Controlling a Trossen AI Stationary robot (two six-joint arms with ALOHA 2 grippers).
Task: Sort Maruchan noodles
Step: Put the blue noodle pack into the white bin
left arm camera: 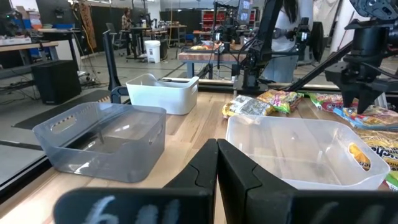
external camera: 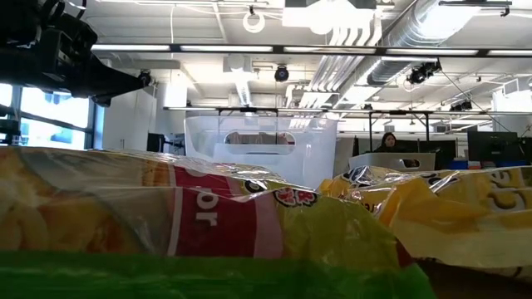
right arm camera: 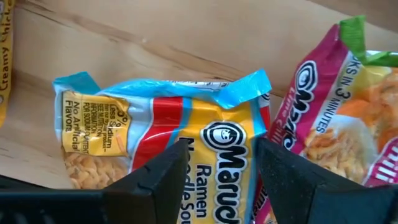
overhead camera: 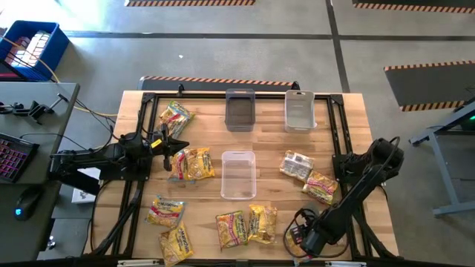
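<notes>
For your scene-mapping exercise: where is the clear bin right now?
In the high view, the clear bin sits at the table's centre, between the packets by the left end effector and the silvery packet on the right.

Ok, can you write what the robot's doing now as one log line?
right hand: open, over yellow noodle packet | left hand: shut, empty, idle

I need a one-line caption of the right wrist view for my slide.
Open right gripper poised over a blue-and-yellow Maruchan packet, beside a pink-and-green packet.
</notes>
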